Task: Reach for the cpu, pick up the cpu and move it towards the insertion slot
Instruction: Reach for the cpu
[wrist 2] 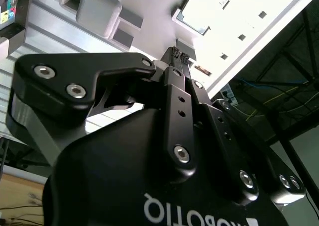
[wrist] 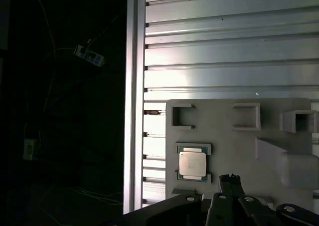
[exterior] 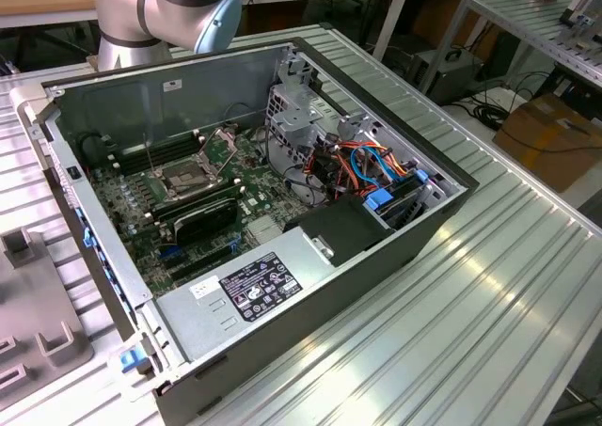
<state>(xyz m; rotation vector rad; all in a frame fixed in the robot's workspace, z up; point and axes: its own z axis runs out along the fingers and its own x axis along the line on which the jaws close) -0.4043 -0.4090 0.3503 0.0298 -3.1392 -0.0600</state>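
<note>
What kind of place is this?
Probably a robotics lab or workshop: a robot arm stands beside an opened computer case on a ribbed metal table, with more workbenches and cables behind.

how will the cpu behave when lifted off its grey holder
The cpu looks thin, flat and rigid, so probably stiff and light. Its smooth metal face may be slippery. It lies flat in the grey holder, so unlikely to roll or tip.
</note>
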